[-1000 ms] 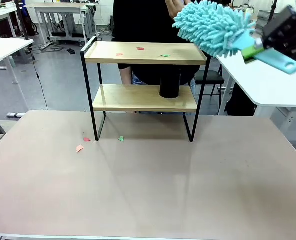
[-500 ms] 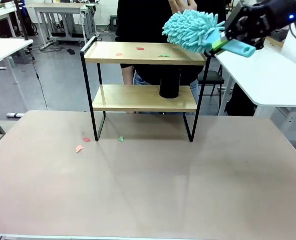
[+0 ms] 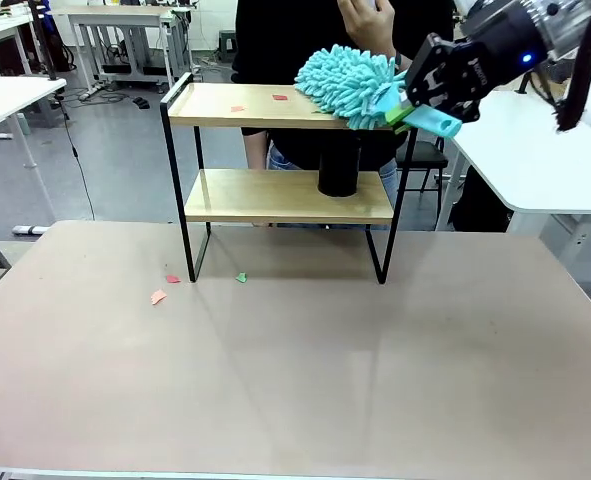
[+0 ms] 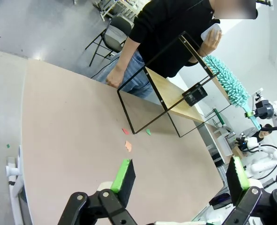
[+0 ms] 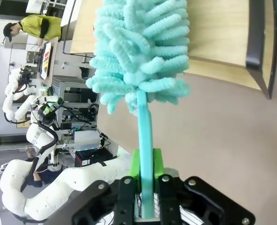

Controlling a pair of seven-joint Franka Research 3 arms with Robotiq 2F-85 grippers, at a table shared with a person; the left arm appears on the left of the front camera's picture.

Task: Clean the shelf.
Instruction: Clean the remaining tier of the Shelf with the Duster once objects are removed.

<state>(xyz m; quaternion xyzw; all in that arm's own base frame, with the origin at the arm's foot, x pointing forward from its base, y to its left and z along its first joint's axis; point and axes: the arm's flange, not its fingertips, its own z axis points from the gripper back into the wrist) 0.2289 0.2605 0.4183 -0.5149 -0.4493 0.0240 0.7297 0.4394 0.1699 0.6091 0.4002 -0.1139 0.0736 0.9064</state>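
Front view: R gripper [image 3: 403, 104] clamped on duster [image 3: 343, 80] handle, the stiff part to grip; head prob soft/light, over shelf [image 3: 235, 118]. L gripper [image 4: 180, 174] jaws apart.

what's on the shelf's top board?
A red paper scrap and an orange paper scrap lie on the light wooden top board; the fluffy turquoise duster head covers its right end. Anything beneath the duster is hidden.

The foreground is being taken up by a beige tabletop [image 3: 295, 380]. Beyond it, pale light is being reflected by a glossy grey floor [image 3: 115, 160]. The left side is being lined by white tables [image 3: 5, 98] on metal legs, and the right is being occupied by another white table [image 3: 540, 172], with a black chair [image 3: 425, 153] being kept just beside it
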